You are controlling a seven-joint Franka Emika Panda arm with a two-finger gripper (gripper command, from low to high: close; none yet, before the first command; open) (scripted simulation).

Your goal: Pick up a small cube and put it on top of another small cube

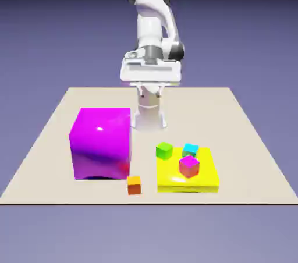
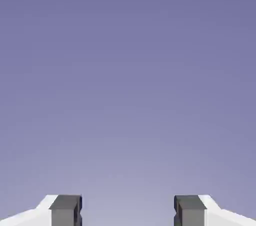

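In the exterior view my arm [image 1: 152,29] stood upright at the table's [image 1: 244,134] far edge, and my hand hung high over that edge, well above everything on the surface and touching nothing. My gripper [image 1: 149,92] was small in that view, and I could not tell from there how far apart my fingers were. The small orange cube [image 1: 134,184] sat alone on the table close to the near edge, a little to the exterior view's left of the middle. It lay just beside the near lower corner of the big magenta cube [image 1: 99,143] and just beside the near left corner of the flat yellow slab [image 1: 204,179], with a sliver of bare table showing on either side. The small green cube [image 1: 165,150] rested at the slab's far left corner, the small cyan cube [image 1: 190,150] stood at its far edge, and the small magenta cube [image 1: 189,165] sat on top of it near the middle.

In the hand view my gripper [image 2: 127,212] looked out at nothing but the plain blue-violet backdrop. My two grey fingertips [image 2: 66,210] stood at the bottom edge, spread wide, with only backdrop in the gap between them. The orange cube did not appear in that view.
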